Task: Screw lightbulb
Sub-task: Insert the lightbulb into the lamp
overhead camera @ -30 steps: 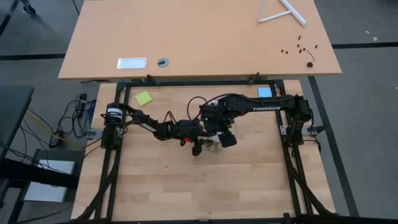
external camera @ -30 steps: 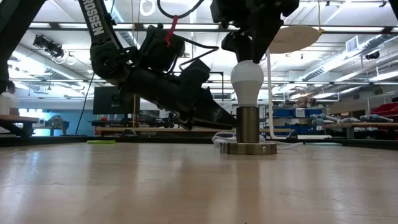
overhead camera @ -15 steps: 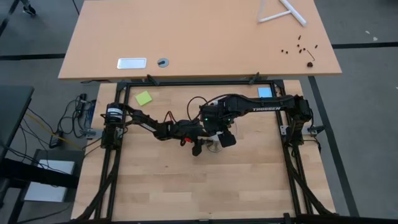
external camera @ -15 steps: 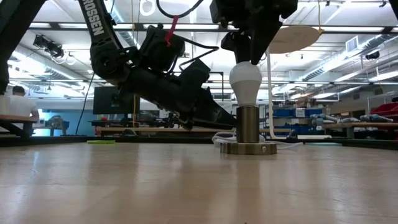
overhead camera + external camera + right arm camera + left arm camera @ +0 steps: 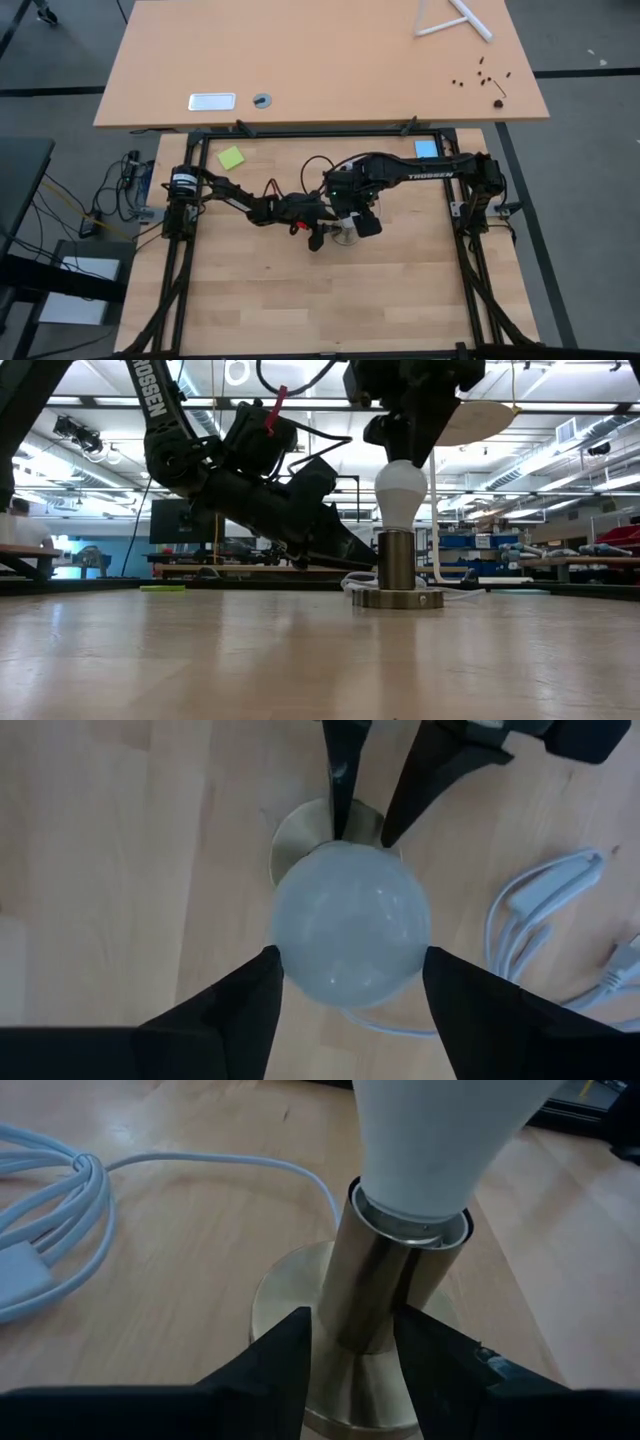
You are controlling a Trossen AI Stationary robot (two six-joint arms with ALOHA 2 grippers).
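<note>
Now the bulb [image 5: 401, 488] sits upright in the socket [image 5: 398, 560] near the middle of the table [image 5: 400, 290], its neck already inside the metal sleeve.

Change over the last second: small. In the low view the bulb leans a touch left half a second ago, then comes back a touch right and stands straighter over the sleeve. The socket base barely moves. The right gripper's opening wavers slightly; the left's does not.

Right gripper [image 5: 350, 970]: comes down from above, both fingers [image 5: 240, 1010] pressed on opposite sides of the bulb's round top. Clenched on the bulb, as the right wrist view shows plainly.

Left gripper [image 5: 352, 1335]: low, reaching in from the left, fingers [image 5: 275, 1365] on either side of the socket's brass sleeve just above the base. Clamped on the socket, bracing it.

White cord [image 5: 60, 1210] lies coiled on the wood just beside the base, clear of both grippers.

Reading: the wobble and re-centring look like a turn in progress, with the thread seating. A thin silver ring [image 5: 415, 1230] shows between glass and sleeve, so I judge the bulb not fully home. More turns are likely needed. Risk: a tilted bulb could cross-thread, and the socket could spin if the left grip slips.
</note>
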